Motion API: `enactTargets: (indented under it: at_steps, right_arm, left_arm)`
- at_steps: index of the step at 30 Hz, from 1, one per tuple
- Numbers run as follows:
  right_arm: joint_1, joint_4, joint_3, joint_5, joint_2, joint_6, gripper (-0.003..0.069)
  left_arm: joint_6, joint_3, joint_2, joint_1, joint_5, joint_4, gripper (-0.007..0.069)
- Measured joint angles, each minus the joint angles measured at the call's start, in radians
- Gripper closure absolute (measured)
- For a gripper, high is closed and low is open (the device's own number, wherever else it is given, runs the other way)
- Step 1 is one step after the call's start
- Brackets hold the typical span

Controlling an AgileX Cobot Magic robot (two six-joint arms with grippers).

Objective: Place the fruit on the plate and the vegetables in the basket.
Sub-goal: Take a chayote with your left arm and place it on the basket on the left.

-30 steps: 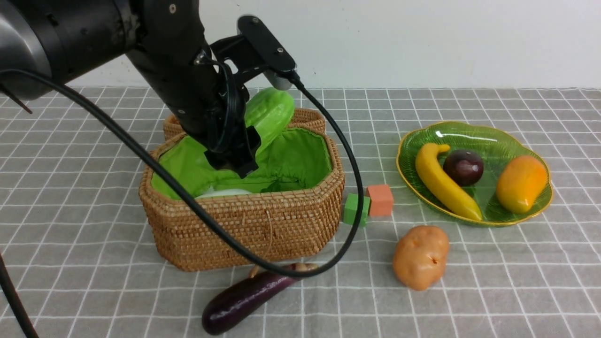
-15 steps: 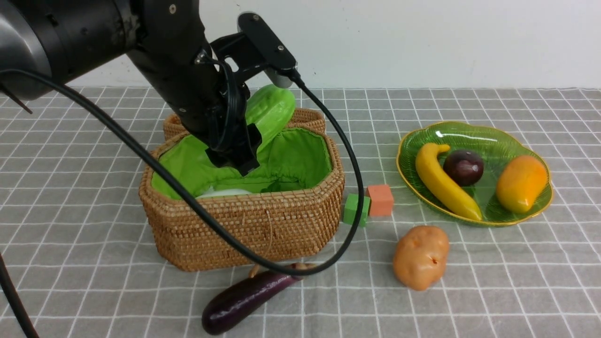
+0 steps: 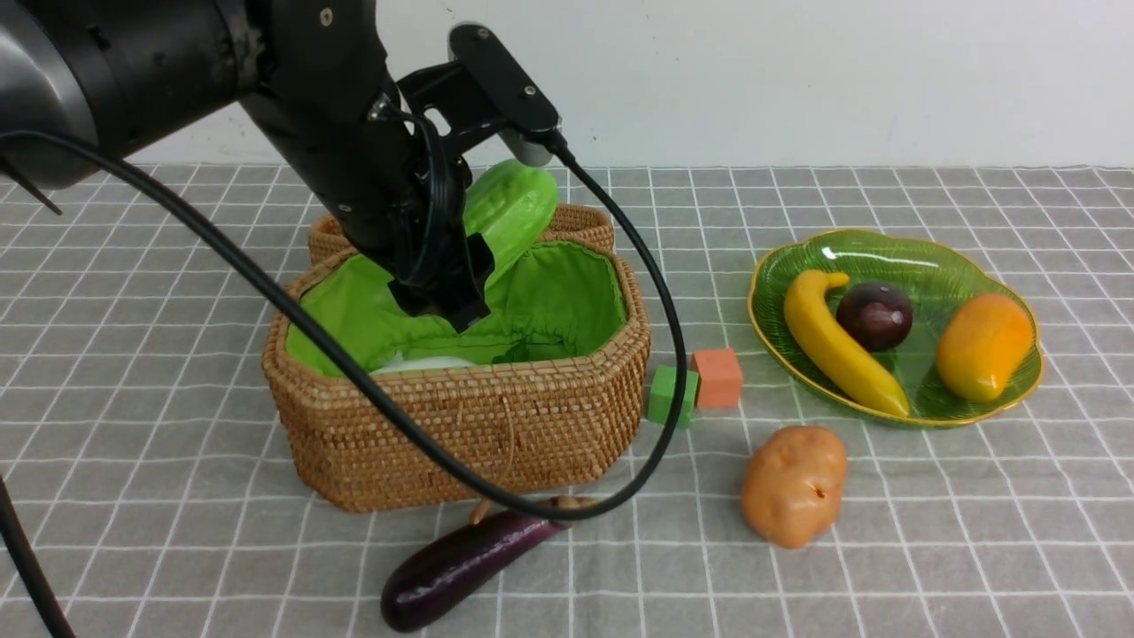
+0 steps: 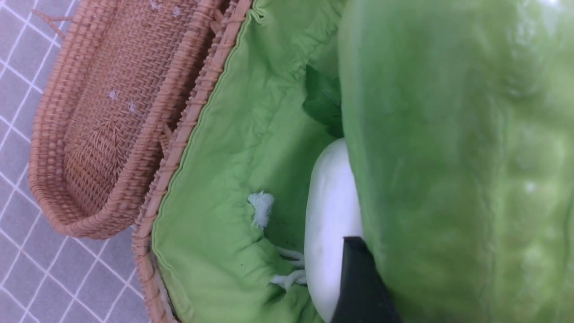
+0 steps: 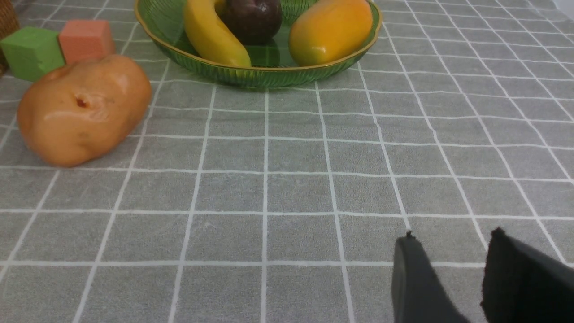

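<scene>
1. Left hand [image 3: 443, 297], clamped on the cucumber [image 3: 512, 213] above the basket [image 3: 461, 425]: released this tilted, it could strike the white radish [image 4: 329, 211] and tip over the rim.
2. Its cable [image 3: 354, 381] could drag the eggplant [image 3: 456, 567].
3. Right hand [image 5: 453, 235]: fingers apart, empty.

no readable text, labels, brands or numbers anywhere

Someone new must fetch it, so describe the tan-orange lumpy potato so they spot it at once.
Find the translucent green glass dish with the gold rim on the right of the grey checked tablecloth. Just in front of it, towards the robot, the tan-orange potato lies on the cloth. Unlike the smooth orange-yellow mango in the dish, it is lumpy and dimpled.
</scene>
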Motion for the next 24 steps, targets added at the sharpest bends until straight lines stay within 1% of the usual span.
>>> enactTargets:
  at_steps: [18, 24]
  right_arm:
    - [0.0, 0.0, 0.0, 0.0, 0.0, 0.0, 0.0419]
    - [0.0, 0.0, 0.0, 0.0, 0.0, 0.0, 0.0419]
  left_arm:
    - [0.013, 0.0, 0.081, 0.0, -0.011, 0.0, 0.0198]
    - [0.023, 0.0, 0.091, 0.0, -0.073, 0.043, 0.0198]
